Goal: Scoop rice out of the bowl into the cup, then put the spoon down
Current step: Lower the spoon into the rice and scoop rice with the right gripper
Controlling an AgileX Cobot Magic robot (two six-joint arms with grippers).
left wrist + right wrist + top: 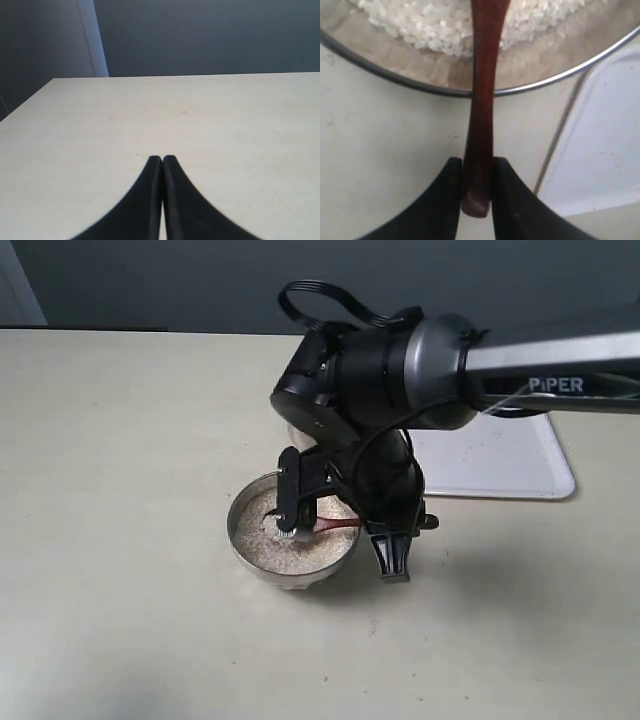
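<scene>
**Bowl mid-table, tray behind on the right**

On the table (120,490), near the middle: bowl (243,540), with rice (290,552) heaped inside. Across the bowl's right rim: spoon (340,525), far end over the rice, handle reaching out to the right past the rim. Around the handle's end, 1 finger on each side: right gripper (477,162), just outside the bowl and above the table. Behind the bowl and to its right, apart from it: tray (500,465), flat on the table. Elsewhere, over bare table, 2 fingers touching: left gripper (162,159).
</scene>
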